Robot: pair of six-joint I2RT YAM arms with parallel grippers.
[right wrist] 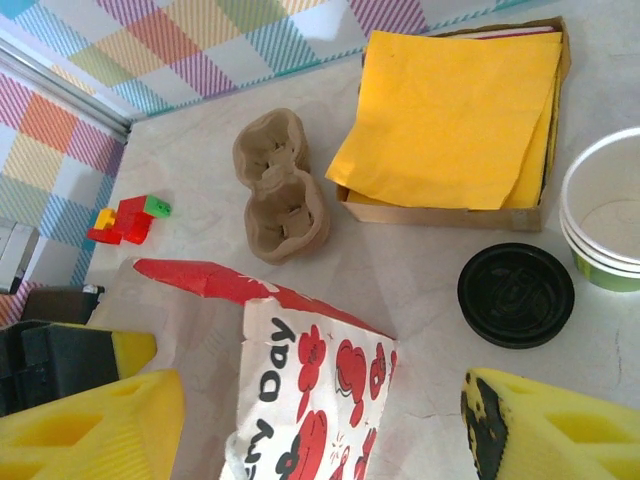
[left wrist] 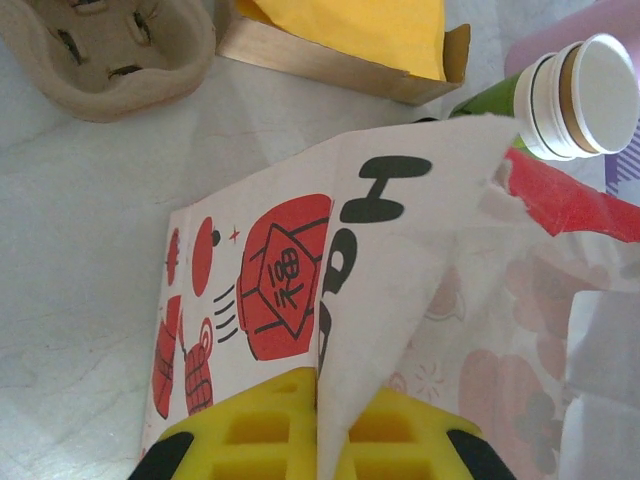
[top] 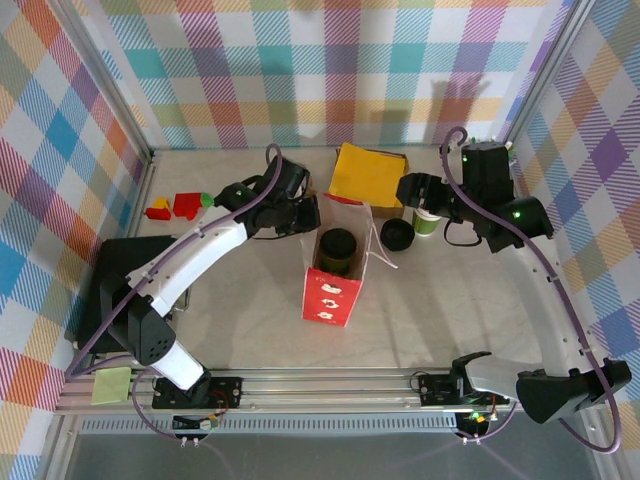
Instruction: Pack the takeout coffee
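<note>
Green cup [right wrist: 600, 275], cream inside; black lid [right wrist: 516, 294]; red-printed white bag [right wrist: 310, 390], lanterns and fruit.

Paper bag [top: 333, 290], red and white: one. Dark round-topped item [top: 340, 250] standing inside it: one. Black lid [right wrist: 516, 294] lying loose on the table: one. Green paper cups [right wrist: 605, 200]: one nested stack, at least three rims showing, exact number not determinable. Pulp cup carrier [right wrist: 280, 187]: one, with two wells. Box [right wrist: 440, 213] of yellow napkins [right wrist: 450, 110]: one box, several sheets, uncounted. Toy blocks [right wrist: 125, 218]: one cluster in red, yellow and green. Black mat [top: 110, 265]: one. Green pad [top: 111, 385]: one.
</note>
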